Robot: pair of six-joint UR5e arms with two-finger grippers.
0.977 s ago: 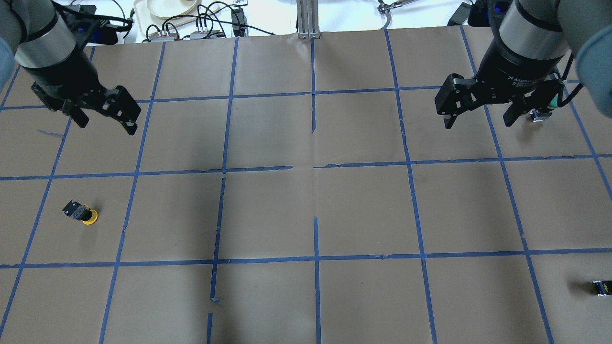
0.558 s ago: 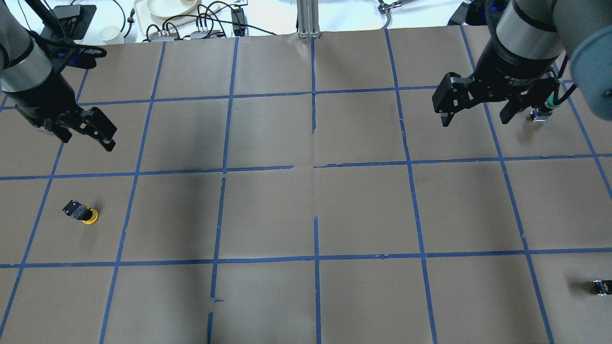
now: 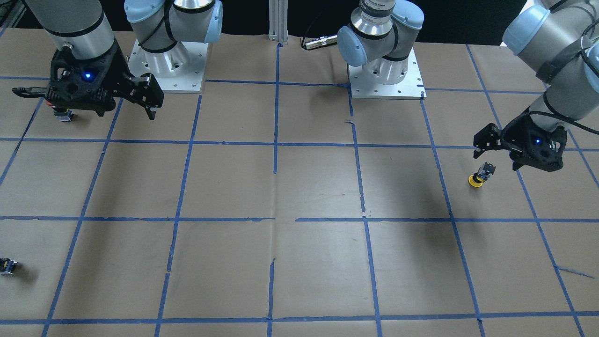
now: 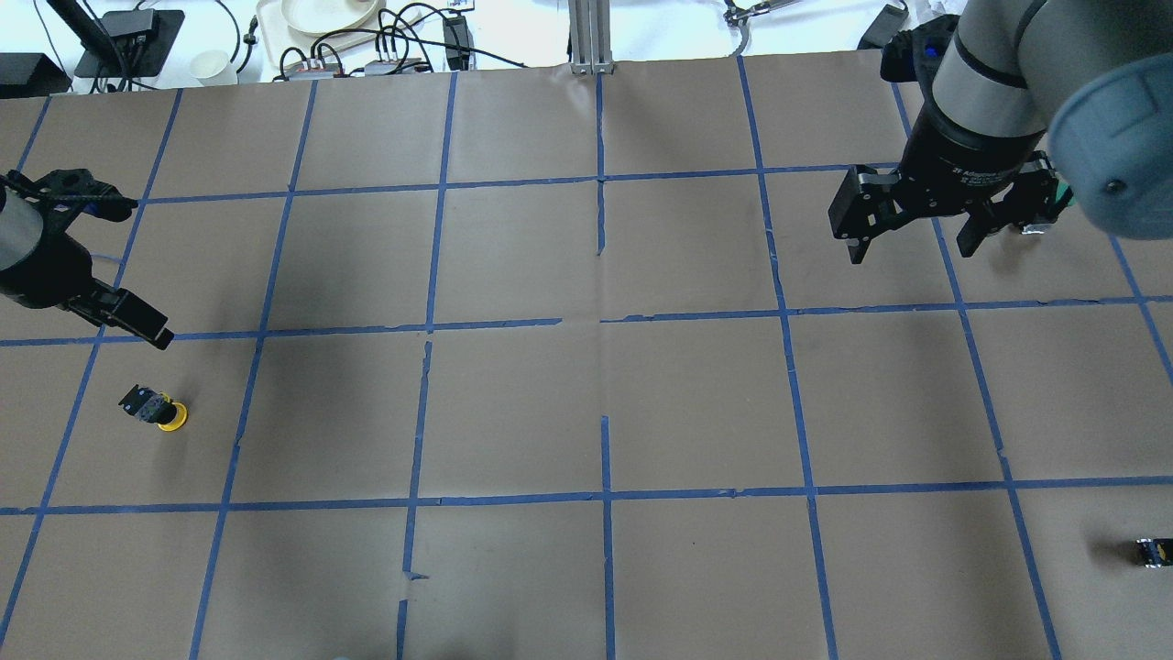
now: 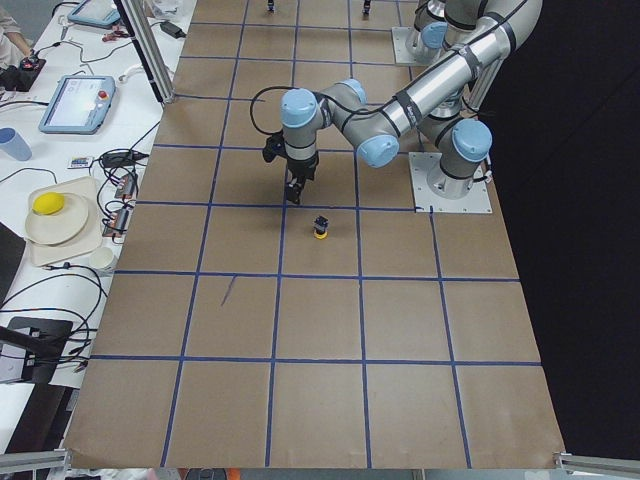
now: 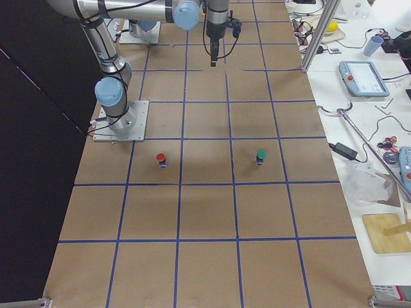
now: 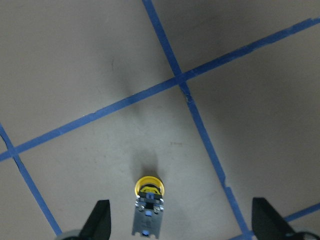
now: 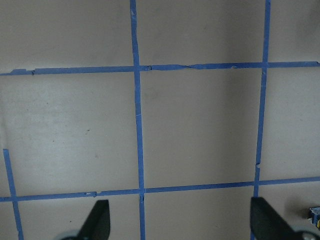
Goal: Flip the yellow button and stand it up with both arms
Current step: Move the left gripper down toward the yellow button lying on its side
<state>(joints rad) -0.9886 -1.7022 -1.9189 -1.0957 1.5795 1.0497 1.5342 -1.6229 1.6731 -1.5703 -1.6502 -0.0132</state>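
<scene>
The yellow button [image 4: 156,409] rests on its yellow cap with the black-grey base up, at the table's left side; it also shows in the front view [image 3: 480,176] and the left wrist view [image 7: 148,210]. My left gripper [image 4: 115,321] hangs open just above and slightly beyond it and does not touch it. In the left wrist view the button sits low between the fingertips [image 7: 100,222], a little left of centre. My right gripper [image 4: 909,249] is open and empty, high over the table's right half [image 8: 181,227].
A red-capped button [image 6: 160,158] and a green-capped button [image 6: 260,156] stand upright at the table's right end. A small dark button base [image 4: 1153,550] sits at the overhead view's right edge. Cables and a plate [image 4: 321,14] lie beyond the far edge.
My left gripper has moved down and to the left in the overhead view, lower and close to the yellow button. The right gripper shifted only slightly. The button has not moved.
</scene>
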